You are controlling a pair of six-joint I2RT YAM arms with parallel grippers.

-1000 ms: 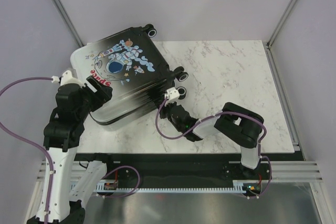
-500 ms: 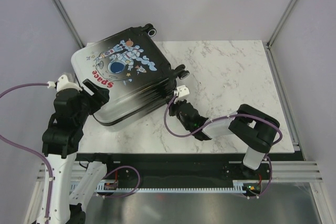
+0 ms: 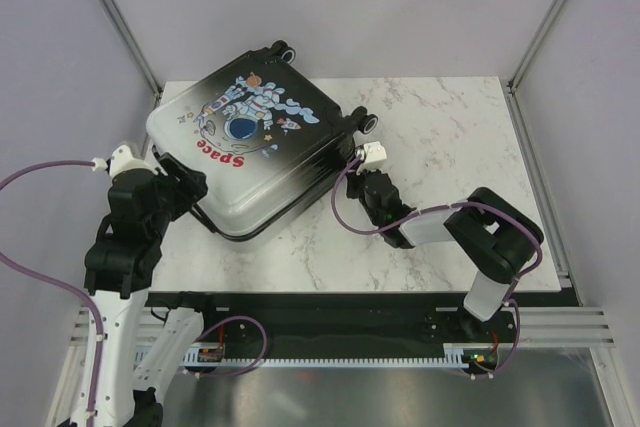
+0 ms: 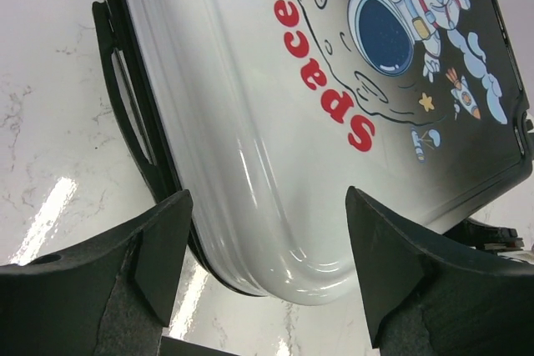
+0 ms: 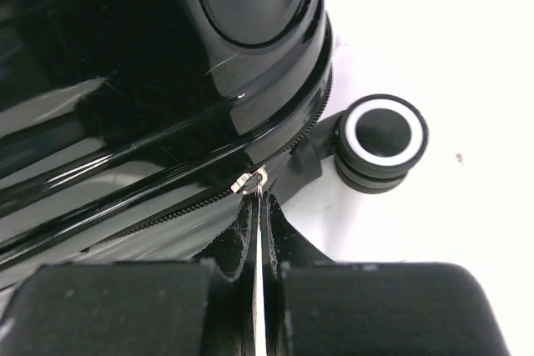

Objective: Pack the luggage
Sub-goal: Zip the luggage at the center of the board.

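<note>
The right claw (image 5: 259, 239), pinched shut on the thin metal zip pull (image 5: 252, 181), had travelled along the zip line over the past second, from near the wheeled end of the near side to the wheeled corner; the suitcase (image 3: 250, 162) had swung with it, its wheeled end further right and its near corner drawn in from the left; the pull stood at the seam's bend, just beside a black wheel (image 5: 382, 139) with a white ring. The left claw (image 4: 267, 198) had barely moved; its jaws stood wide apart, level with the pale rounded corner of the shell and touching nothing, still close to that side. The suitcase lay flat and print-up on the far-left part of the marble table (image 3: 450, 137), red "Space" lettering facing the camera above; its left corner reached the table's left edge and one far wheel hung past the far edge. Bare marble ran from the right claw to the table's right edge, and a narrower strip lay between the suitcase and the near edge.
</note>
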